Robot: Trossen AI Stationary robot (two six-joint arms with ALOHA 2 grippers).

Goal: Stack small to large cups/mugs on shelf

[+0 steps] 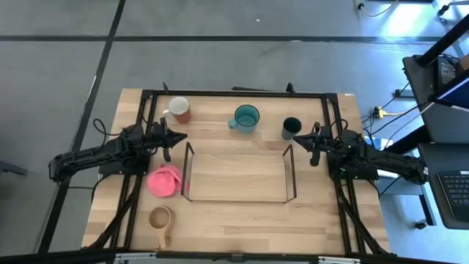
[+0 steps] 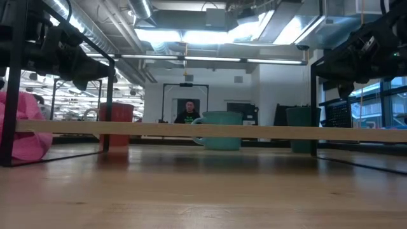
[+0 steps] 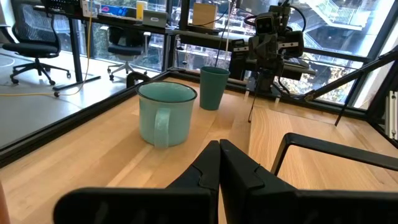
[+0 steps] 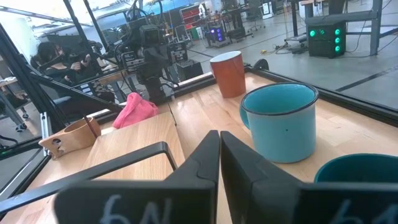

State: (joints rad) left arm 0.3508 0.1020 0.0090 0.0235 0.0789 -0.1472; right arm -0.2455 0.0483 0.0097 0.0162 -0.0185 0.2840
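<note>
High view: the shelf (image 1: 238, 176), a solid wooden board held between two black end frames, stands mid-table. Three cups sit in a row beyond it, toward the far edge. The brown mug (image 1: 179, 110) has a white rim and interior and stands at the left. The teal mug (image 1: 246, 118) stands in the middle, handle toward the brown mug. The green cup (image 1: 292, 128), small and dark, stands at the right. The wooden cup (image 1: 160, 219), tan with a long handle, lies near the front left corner. A pink item (image 1: 165, 180) sits just beside the shelf's left end frame.

My left gripper (image 1: 178, 137) hangs between the brown mug and the shelf's left end, fingers pressed together and holding nothing. My right gripper (image 1: 299, 141) hangs just beside the green cup, near the shelf's right end, fingers likewise closed on nothing.

Left wrist view: the teal mug (image 3: 166, 114) and green cup (image 3: 214, 88) stand apart, both upright.

Right wrist view: the green cup (image 4: 357, 177) is cut off at the frame edge, only its rim showing. The wooden cup (image 4: 69, 137) is partly hidden behind a frame bar.

Low view: the shelf's board crosses the cups, hiding their middles. The wooden cup does not show there, and both grippers appear only as dark shapes at the top corners.
</note>
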